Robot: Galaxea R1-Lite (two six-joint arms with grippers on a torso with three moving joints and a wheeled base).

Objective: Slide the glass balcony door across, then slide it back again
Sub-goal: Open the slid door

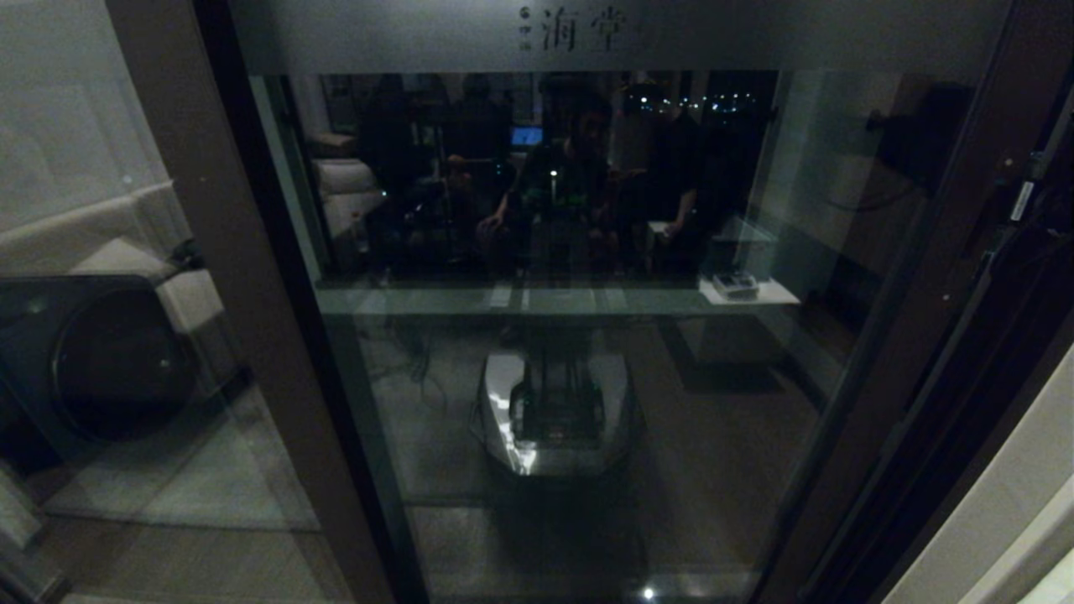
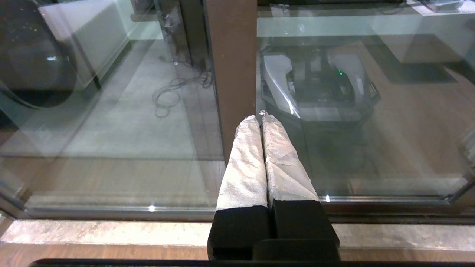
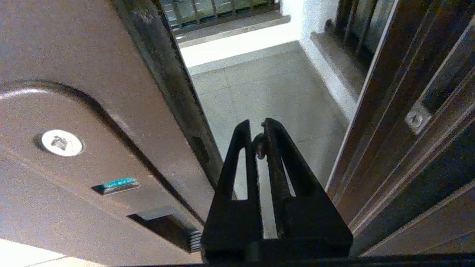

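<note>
Facing the glass balcony door (image 1: 910, 335) square on in the head view: dark brown frame, frosted band (image 1: 755, 33) with printed characters across the top, room and robot base mirrored in the pane. Neither arm clearly made out in that dark view.

Through the right wrist view, looking along the right end effector (image 3: 256, 128) into a gap between the door's edge stile and the door jamb (image 3: 389, 141), with pale balcony floor (image 3: 267, 85) showing through, so the door is slid partly aside. Black fingers (image 3: 237, 159) drawn close together, only a thin slit between them, clamped on nothing. Door stile just to one side of the fingers, with a curved recess, a round lock plate (image 3: 61, 142) and a small slot in its edge face; jamb on the other side, a little further off. Cannot tell whether the near finger touches the stile's edge.

Through the left wrist view, looking along the left end effector (image 2: 259, 116), cloth-wrapped fingers (image 2: 245, 167) pressed together and holding nothing, aimed low at a brown upright stile (image 2: 233, 55) between two panes, above the floor track (image 2: 111, 213). Tips near that stile; contact not clear.
</note>
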